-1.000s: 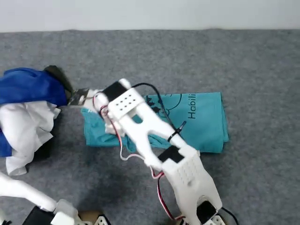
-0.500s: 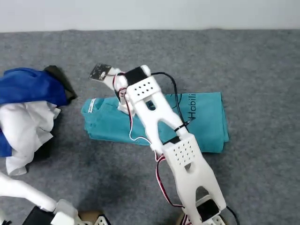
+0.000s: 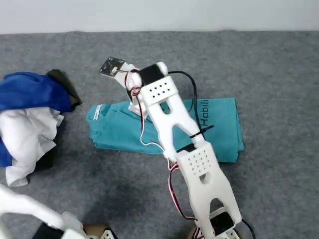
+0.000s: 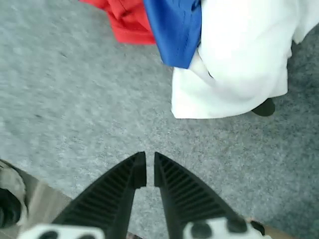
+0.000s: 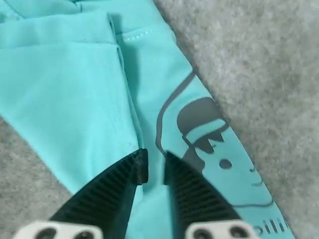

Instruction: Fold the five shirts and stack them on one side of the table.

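Note:
A folded teal shirt (image 3: 219, 124) with a grey print lies flat in the middle of the grey table (image 3: 279, 74). My right gripper (image 3: 132, 105) hangs over the shirt's left half, close above the cloth (image 5: 75, 89) beside the printed figure (image 5: 199, 124). Its fingers stand almost together with nothing between them (image 5: 153, 167). At the table's left edge lies a loose pile: a blue shirt (image 3: 30, 92), a white shirt (image 3: 27, 132) and a dark one (image 3: 62, 79). My left gripper (image 4: 150, 169) is shut and empty above bare table, short of the white shirt (image 4: 244, 55), blue shirt (image 4: 174, 30) and a red shirt (image 4: 129, 20).
My left arm (image 3: 30, 211) sits low at the front left corner. The table's edge and the floor (image 4: 25, 209) lie just beside the left gripper. Grey surface stretches to the right of and behind the teal shirt.
My right arm swung from the teal shirt's left end, near the pile, to the right and towards the back. The shirt's left end now lies uncovered and flat. The left arm stayed put.

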Robot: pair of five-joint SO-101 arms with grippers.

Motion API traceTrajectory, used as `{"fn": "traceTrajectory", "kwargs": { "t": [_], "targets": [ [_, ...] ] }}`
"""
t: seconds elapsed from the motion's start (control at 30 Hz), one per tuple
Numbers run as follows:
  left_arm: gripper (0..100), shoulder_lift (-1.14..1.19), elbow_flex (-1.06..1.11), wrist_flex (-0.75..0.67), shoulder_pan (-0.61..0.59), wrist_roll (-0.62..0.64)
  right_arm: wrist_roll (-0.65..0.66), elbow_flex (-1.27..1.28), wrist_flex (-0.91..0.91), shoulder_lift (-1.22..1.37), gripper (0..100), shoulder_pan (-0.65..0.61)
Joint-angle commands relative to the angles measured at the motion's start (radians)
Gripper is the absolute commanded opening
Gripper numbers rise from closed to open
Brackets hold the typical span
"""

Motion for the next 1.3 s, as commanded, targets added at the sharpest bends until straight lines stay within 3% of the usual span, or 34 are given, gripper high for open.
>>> {"fn": "traceTrajectory", "kwargs": {
  "t": [0.0, 0.23, 0.6, 0.93, 1.27],
  "targets": [
    [4, -0.141, -0.001, 0.028, 0.038, -0.005, -0.052, 0.152, 0.045, -0.202, 2.5, 0.048],
    [4, -0.339, 0.174, 0.026, 0.127, -0.005, -0.114, 0.445, 0.041, -0.409, 2.4, 0.196],
    [4, -0.489, 0.364, 0.025, 0.187, -0.003, -0.261, 0.462, 0.039, -0.420, 3.1, 0.420],
    [4, -0.517, 0.414, 0.025, 0.186, -0.003, -0.528, 0.476, 0.039, -0.349, 27.2, 0.432],
    [4, -0.512, 0.414, 0.025, 0.186, -0.005, -0.549, 0.474, -0.036, -0.243, 29.3, 0.433]
  ]
}}
